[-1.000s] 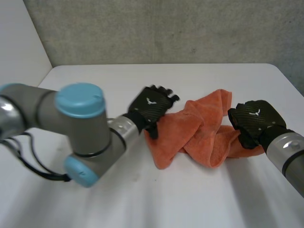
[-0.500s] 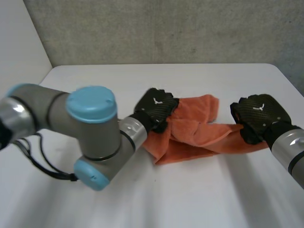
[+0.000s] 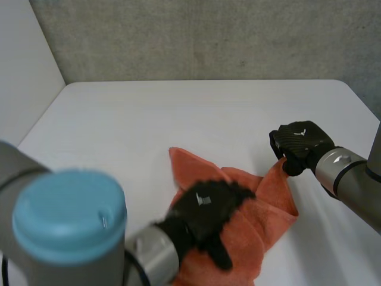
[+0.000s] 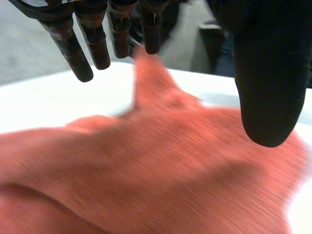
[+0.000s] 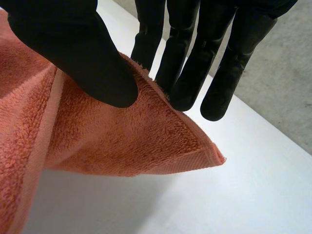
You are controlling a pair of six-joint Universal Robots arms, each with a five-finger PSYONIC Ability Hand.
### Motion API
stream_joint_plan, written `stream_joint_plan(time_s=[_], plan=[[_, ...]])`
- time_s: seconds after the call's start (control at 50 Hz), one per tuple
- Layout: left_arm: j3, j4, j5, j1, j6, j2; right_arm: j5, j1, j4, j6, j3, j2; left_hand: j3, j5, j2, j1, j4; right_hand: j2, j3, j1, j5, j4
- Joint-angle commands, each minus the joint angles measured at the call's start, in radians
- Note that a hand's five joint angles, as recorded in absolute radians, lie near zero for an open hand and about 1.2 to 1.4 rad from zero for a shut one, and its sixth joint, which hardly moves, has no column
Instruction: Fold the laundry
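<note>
Crumpled orange terry towel point(image 3: 268, 199) near the white table's point(image 3: 119, 131) front edge, right of centre. Left hand point(image 3: 208, 205) over its middle, fingers straight and spread. Right hand point(image 3: 299, 140) pinches a raised towel corner, thumb against fingers.

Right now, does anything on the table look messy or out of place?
The orange towel lies bunched and creased, not flat. One corner is lifted, pinched by the right robot hand; the open left robot hand is over its middle.
</note>
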Motion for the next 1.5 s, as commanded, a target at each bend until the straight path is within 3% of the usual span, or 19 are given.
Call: stream_joint_plan(time_s=[0.02,0.24,0.5,0.64,0.66,0.68,0.7,0.72,0.76,0.88,0.94,1.0,1.08,1.2,1.34,1.44,1.46,1.48,1.5], plan=[[0.177,0.011,0.01,0.221,0.148,-0.064,-0.003,-0.01,-0.01,-0.005,0.028,-0.012,-0.024,-0.011,-0.023,-0.021,-0.017,0.23,0.216,0.429,0.243,0.209],[0.447,-0.01,0.135,0.31,0.346,-0.357,-0.077,-0.01,-0.014,-0.014,0.052,-0.069,0.023,0.036,0.024,0.026,0.03,0.23,0.216,0.429,0.243,0.209],[0.509,-0.03,0.137,0.313,0.567,-0.547,-0.102,-0.01,-0.016,-0.018,0.048,-0.059,0.114,0.127,0.115,0.117,0.121,0.23,0.216,0.429,0.243,0.209],[0.549,-0.026,0.131,0.313,0.596,-0.586,-0.097,-0.008,-0.03,-0.034,0.005,0.0,0.572,0.584,0.573,0.574,0.578,0.23,0.216,0.429,0.243,0.209],[0.574,-0.024,0.128,0.313,0.602,-0.596,-0.094,-0.007,-0.031,-0.04,-0.009,0.017,0.758,0.771,0.759,0.761,0.765,0.23,0.216,0.429,0.243,0.209],[0.575,-0.024,0.128,0.313,0.602,-0.596,-0.088,-0.004,-0.03,-0.054,-0.038,0.044,0.76,0.773,0.761,0.763,0.767,0.23,0.216,0.429,0.243,0.209],[0.62,-0.024,0.11,0.313,0.619,-0.604,-0.083,-0.002,-0.03,-0.067,-0.081,0.076,1.071,1.084,1.072,1.074,1.078,0.23,0.216,0.429,0.243,0.209],[0.636,-0.021,0.097,0.313,0.628,-0.602,-0.08,-0.002,-0.031,-0.072,-0.109,0.092,1.129,1.142,1.13,1.132,1.136,0.23,0.216,0.429,0.243,0.209],[0.668,-0.006,0.068,0.313,0.648,-0.595,-0.06,-0.002,-0.033,-0.075,-0.179,0.122,1.13,1.142,1.131,1.132,1.137,0.23,0.216,0.429,0.243,0.209],[0.762,0.206,-0.078,0.313,0.702,-0.484,0.165,0.001,-0.046,-0.068,-0.602,0.158,1.13,1.142,1.131,1.132,1.137,0.23,0.216,0.429,0.243,0.209],[0.767,0.345,-0.121,0.313,0.702,-0.367,0.207,0.005,-0.091,-0.06,-0.75,0.156,1.13,1.142,1.131,1.132,1.137,0.23,0.216,0.429,0.243,0.209],[0.75,0.382,-0.127,0.312,0.702,-0.301,0.201,0.004,-0.118,-0.052,-0.778,0.152,1.13,1.142,1.131,1.132,1.137,0.23,0.216,0.429,0.243,0.209],[0.67,0.387,-0.128,0.313,0.701,-0.222,0.19,0.013,-0.123,-0.041,-0.704,0.094,1.13,1.142,1.131,1.132,1.137,0.23,0.216,0.429,0.243,0.209],[0.355,0.388,-0.127,0.359,0.696,-0.092,0.164,0.015,-0.138,-0.034,-0.384,-0.037,1.13,1.142,1.131,1.132,1.137,0.23,0.216,0.429,0.243,0.209],[-0.001,0.367,-0.125,0.366,0.626,-0.073,0.139,0.013,-0.125,-0.051,-0.097,-0.091,1.13,1.142,1.131,1.132,1.137,0.23,0.216,0.429,0.243,0.209],[-0.125,0.338,-0.121,0.358,0.576,-0.078,0.135,0.007,-0.125,-0.081,0.069,-0.089,1.083,1.096,1.084,1.086,1.09,0.23,0.216,0.429,0.243,0.209],[-0.14,0.326,-0.119,0.355,0.569,-0.081,0.135,0.007,-0.125,-0.081,0.069,-0.089,0.923,0.936,0.924,0.926,0.93,0.23,0.216,0.429,0.243,0.209],[-0.172,0.286,-0.115,0.347,0.552,-0.084,0.133,0.004,-0.134,-0.093,0.112,-0.088,0.355,0.368,0.356,0.358,0.362,0.23,0.216,0.429,0.243,0.209],[-0.174,0.272,-0.111,0.346,0.55,-0.084,0.129,0.004,-0.141,-0.104,0.145,-0.083,0.192,0.205,0.193,0.195,0.199,0.23,0.216,0.429,0.243,0.209]])
